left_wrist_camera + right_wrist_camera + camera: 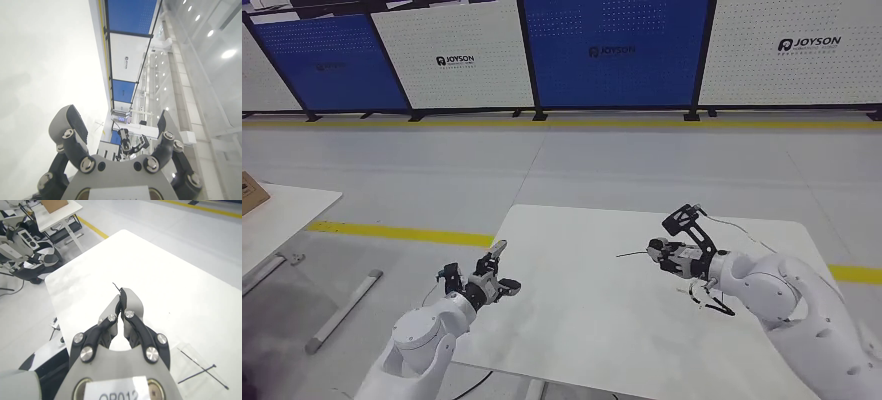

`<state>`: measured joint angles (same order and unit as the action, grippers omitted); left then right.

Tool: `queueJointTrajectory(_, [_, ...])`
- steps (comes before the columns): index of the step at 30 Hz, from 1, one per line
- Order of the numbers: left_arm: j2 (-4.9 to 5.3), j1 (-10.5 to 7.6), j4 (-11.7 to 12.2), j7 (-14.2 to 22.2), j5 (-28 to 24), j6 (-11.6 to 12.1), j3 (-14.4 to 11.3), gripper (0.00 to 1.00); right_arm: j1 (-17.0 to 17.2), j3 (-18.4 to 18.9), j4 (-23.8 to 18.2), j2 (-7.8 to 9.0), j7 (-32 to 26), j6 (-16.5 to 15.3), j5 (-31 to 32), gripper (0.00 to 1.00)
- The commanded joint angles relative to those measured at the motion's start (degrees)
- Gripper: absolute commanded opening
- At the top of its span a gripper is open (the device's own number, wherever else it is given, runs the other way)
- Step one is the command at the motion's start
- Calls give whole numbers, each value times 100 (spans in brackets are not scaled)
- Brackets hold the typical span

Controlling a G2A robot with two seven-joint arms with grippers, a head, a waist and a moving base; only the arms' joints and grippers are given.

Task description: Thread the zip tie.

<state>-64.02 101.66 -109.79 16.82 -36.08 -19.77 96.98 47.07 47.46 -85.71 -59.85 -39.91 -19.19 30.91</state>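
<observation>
Plainly, we found the right gripper (121,294) clenched on the zip tie (115,286), its thin black tail poking out past the fingertips, above the white table (170,285). From the top view, the tie (632,254) stuck out sideways from that gripper (657,250) toward the left gripper (504,268), which hung well apart at the table's left edge. In its own wrist view the left gripper (121,121) was spread wide with nothing between its pads (77,121).

We judged the step in hand to be bringing the free end and the tie's head together. We could not tell where the head sat, since the clamped part was hidden between the right fingers. To do this well, we would have the empty gripper come in level with the tail, close on it just beside the tip so it does not flex away, and have the holding arm stay fixed. A thin, springy strip like this would likely bend if pushed from far back.

Spare zip ties (205,370) lay crossed on the table near the right arm.

As for writing, the wall panels (612,50) each carried a printed logo, and a white label (117,387) on the right wrist bore dark characters, cut off at the frame's edge; we left both unread.
</observation>
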Motion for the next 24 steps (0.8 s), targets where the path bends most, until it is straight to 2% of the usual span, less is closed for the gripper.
queueJointTrajectory(1, [95,69,-80,251,-178,29,1,100,8,-16,-101,6,25,-29,162,0])
queueJointTrajectory(4, [273,147,-70,603,-476,29,-137,100,2,-58,-185,21,42,-29,318,0])
queueJointTrajectory(6, [452,116,-15,794,-758,29,-305,100,-13,-56,-141,22,79,-29,336,0])
queueJointTrajectory(21, [452,116,-15,794,-758,29,-305,100,-13,-56,-141,22,79,-29,336,0])
queueJointTrajectory(24, [452,116,-15,794,-758,29,-305,100,-13,-6,-217,25,276,-29,585,0])
